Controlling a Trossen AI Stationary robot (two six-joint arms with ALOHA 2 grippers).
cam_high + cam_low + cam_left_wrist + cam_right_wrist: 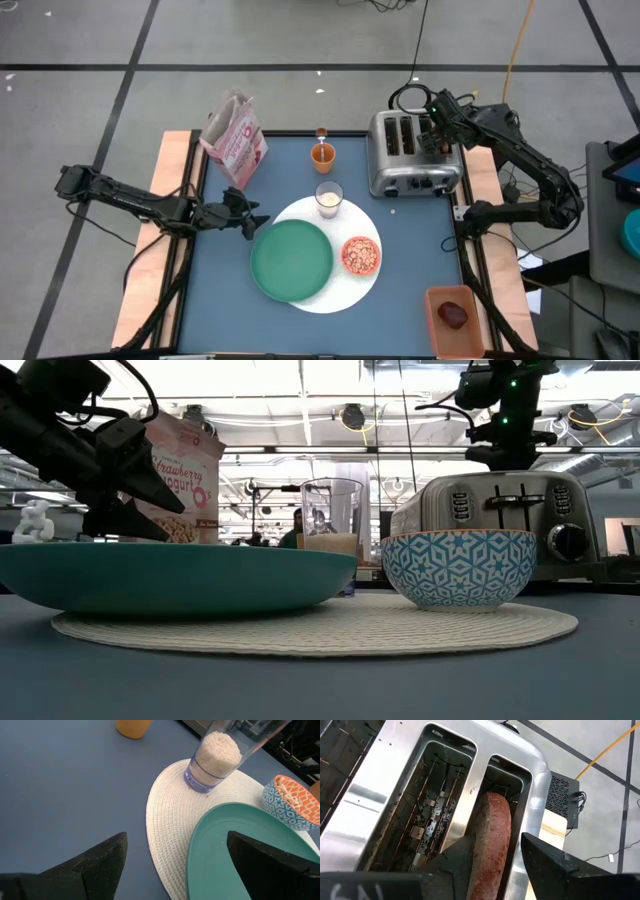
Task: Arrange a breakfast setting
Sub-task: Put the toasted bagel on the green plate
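Right hand (pixel 495 865) has its 2 fingers open around a brown slice of bread (pixel 492 830), which is partway down in a slot of the silver toaster (pixel 412 155) at the desk's far right corner. Left hand (pixel 252 222) is hovering with its fingers spread wide and nothing between them, just beside the left edge of the green plate (pixel 291 260). That plate is sitting on the large white round placemat (pixel 340 295), which is lying on the blue desk (pixel 230 300) and also carrying the small orange bowl (pixel 361 255) and the glass of milk (pixel 329 198). Farther back, the orange cup (pixel 322 154) is standing alone. Leaning at the far left corner is the pink cereal bag (pixel 234 138).
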